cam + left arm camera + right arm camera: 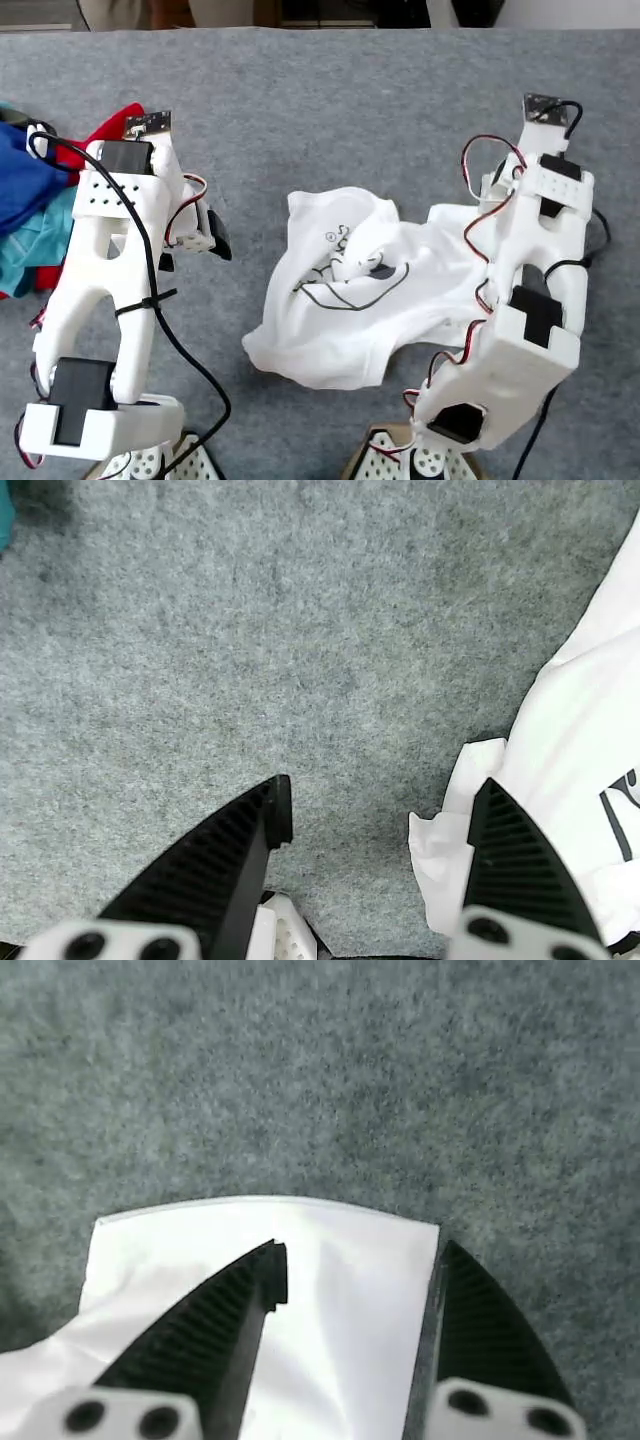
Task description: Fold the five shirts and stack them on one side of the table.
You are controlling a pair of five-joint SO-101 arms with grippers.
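While the white T-shirt [350,300] lies crumpled on the tabletop [300,110], left hand [385,800] hovers released beside its edge | right hand [360,1260] released astride what may be a sleeve [340,1230], likely for spreading

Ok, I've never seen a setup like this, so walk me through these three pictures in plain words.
These are two white robot arms, the left arm and the right arm, at a grey table. One picture looks down from overhead; the other two come from a camera on each wrist. A crumpled white shirt lies between the arms, and a pile of coloured shirts sits at the table's edge beside the left arm. The left gripper is open over bare table. The right gripper is open over a shirt edge. Nothing is held.
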